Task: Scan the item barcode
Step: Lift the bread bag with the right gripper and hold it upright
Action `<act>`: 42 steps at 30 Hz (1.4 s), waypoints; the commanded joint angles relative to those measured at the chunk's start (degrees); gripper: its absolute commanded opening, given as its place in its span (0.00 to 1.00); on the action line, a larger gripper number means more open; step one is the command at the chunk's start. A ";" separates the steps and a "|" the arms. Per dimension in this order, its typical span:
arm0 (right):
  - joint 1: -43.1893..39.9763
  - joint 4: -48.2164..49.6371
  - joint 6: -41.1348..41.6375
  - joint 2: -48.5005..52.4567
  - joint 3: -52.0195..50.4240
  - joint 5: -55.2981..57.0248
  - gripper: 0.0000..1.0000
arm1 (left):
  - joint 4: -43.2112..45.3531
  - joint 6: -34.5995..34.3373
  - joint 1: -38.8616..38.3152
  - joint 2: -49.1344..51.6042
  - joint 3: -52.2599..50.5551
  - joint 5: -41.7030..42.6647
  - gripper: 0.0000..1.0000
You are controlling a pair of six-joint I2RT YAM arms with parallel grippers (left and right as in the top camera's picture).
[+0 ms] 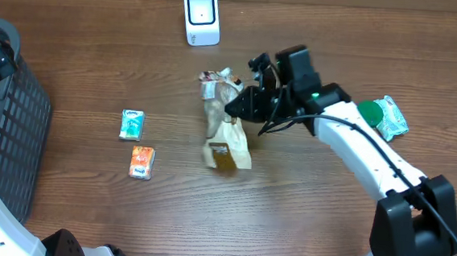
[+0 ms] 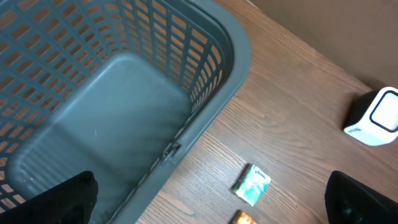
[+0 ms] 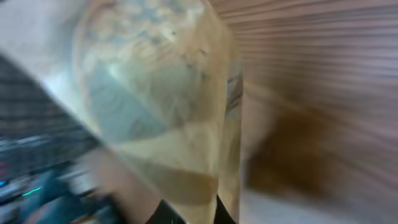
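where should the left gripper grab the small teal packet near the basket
Pinch it across its short width, mid-length, coming straight down from above. The teal packet lies flat on the table, clear of the orange packet, so only its long edges offer open jaws a hold. The left gripper, open over the basket, looks nearer.

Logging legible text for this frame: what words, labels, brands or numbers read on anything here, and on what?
No text here can be read for certain.
tan bag: white side label, blurred by motion.
teal packet: print too small.
orange packet: print too small.
green packet: print too small.
scanner: no text visible.
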 commanded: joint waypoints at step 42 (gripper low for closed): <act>-3.19 -9.79 -7.39 11.78 5.95 20.20 0.04 | 0.09 -0.57 0.15 -0.39 0.74 0.00 1.00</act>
